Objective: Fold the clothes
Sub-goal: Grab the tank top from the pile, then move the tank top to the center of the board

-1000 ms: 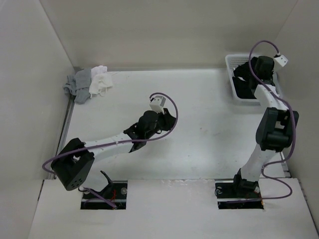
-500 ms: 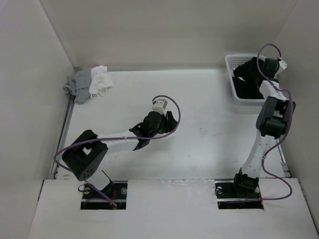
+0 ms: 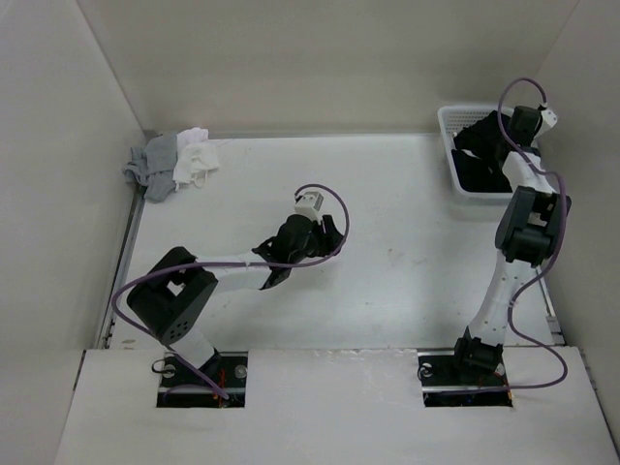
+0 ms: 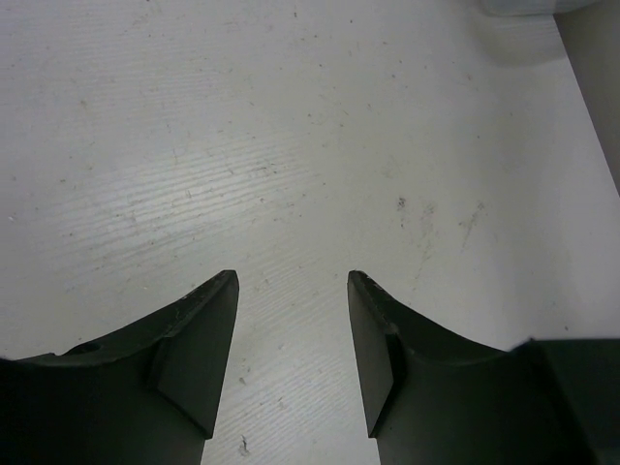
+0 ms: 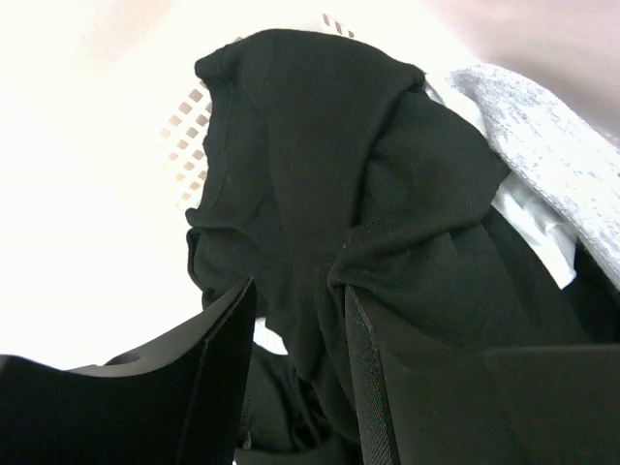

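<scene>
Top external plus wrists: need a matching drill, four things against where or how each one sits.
Things:
1. black top
2. grey and white garments
3. left gripper
4. basket

Places or states:
A. heaped at the far left corner of the table
B. standing at the far right corner of the table
C. open above the table, nothing between the jaws
D. bunched in the basket, some cloth between the fingers of the right gripper

Pairs: 1-D, 2-A, 3-C, 4-B
</scene>
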You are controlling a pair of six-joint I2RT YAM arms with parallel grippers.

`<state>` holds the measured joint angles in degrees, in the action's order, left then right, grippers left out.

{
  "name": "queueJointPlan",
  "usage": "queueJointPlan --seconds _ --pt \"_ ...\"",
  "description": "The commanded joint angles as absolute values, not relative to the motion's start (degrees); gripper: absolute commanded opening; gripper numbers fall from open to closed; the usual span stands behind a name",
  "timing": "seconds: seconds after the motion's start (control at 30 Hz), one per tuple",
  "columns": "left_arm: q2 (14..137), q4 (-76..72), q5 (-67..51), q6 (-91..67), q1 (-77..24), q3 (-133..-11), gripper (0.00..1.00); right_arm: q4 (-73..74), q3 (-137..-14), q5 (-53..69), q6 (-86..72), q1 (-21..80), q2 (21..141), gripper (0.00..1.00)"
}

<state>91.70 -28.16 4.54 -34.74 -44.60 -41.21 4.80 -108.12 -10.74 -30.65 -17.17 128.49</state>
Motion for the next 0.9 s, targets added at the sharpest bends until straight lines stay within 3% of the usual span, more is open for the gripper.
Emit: queueJointPlan --seconds 0.0,0.1,0.2,0.53,0.87 --pt "91.84 -32.34 3.08 -35.77 -43.02 -41.66 0.48 3.78 -108.55 -12.48 -30.50 -16.83 129.90 0.37" --pt "92.37 -32.61 2.11 -36.56 -42.32 -41.84 0.47 1.51 -105.66 -12.66 -31.20 -16.83 127.98 0.14" --pt "92.46 -32.70 1.76 -36.83 -42.23 -41.84 0.47 -2.45 -101.27 -12.92 -31.55 -16.83 123.68 0.07" --pt "88.69 -32.61 1.76 -37.09 -42.14 -40.87 0.47 -14.84 -84.56 -11.87 -31.55 -11.57 93.55 0.04" --pt "76.14 -29.19 5.97 -40.86 -34.16 -37.01 0.47 -13.80 -84.55 -0.98 -30.59 5.11 71.56 0.05"
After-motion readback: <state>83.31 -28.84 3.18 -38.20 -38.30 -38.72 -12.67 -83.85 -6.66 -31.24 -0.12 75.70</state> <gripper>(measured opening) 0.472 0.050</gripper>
